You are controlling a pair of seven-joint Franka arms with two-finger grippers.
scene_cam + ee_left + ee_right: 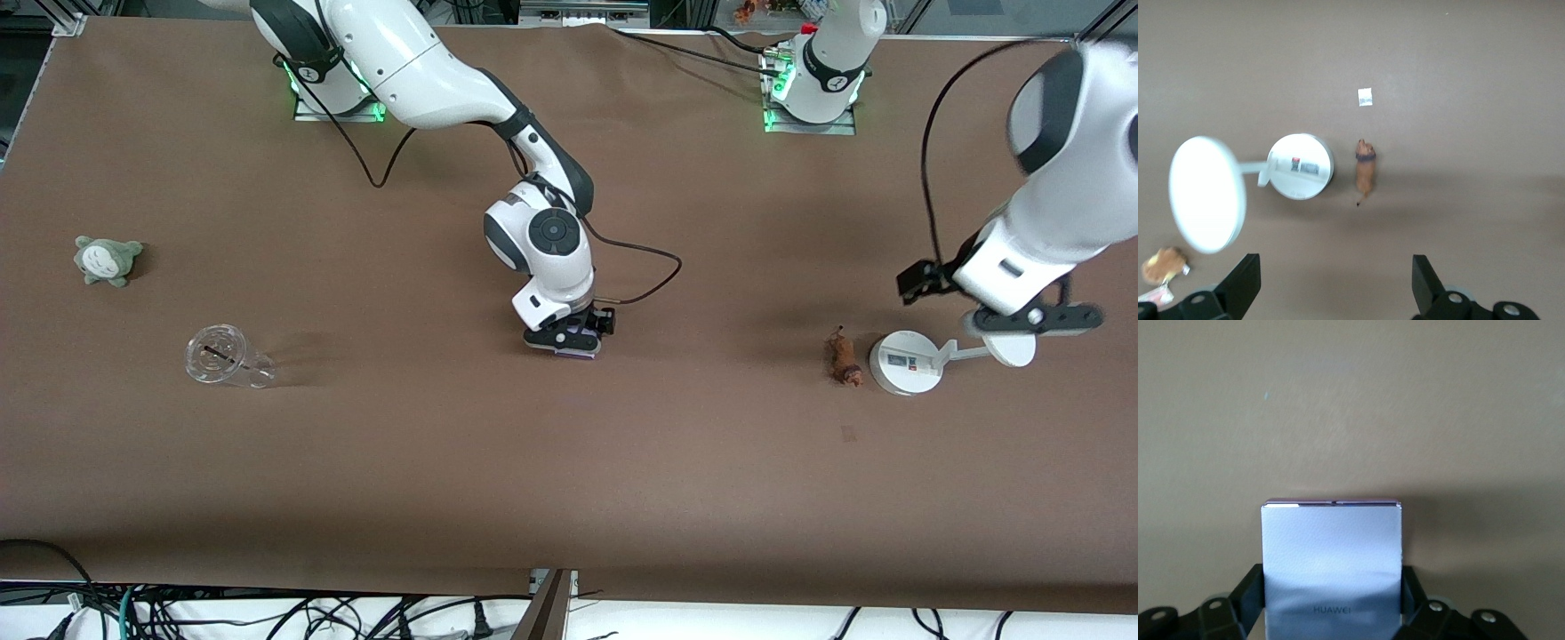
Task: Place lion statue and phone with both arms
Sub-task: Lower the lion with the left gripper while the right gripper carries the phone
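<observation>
Spanning nearly the whole front view: a table (569,498) under a matte brown cover, lying flat, wrinkling slightly along the edge farthest from the front camera. Catching soft, even light; carrying only faint, blurred shadows on the cover. Sticking to the cover toward the left arm's end: a small paper tag (849,433), reading white with a grey print in the left wrist view (1365,97). Bordering the farthest corner at the right arm's end: an aluminium rail (69,20). Tangling below the nearest table edge: black cables (356,615), one teal cable (124,604) among them, all lying over a pale floor (711,622). Rising at the middle of that edge: a dark post (544,606).
</observation>
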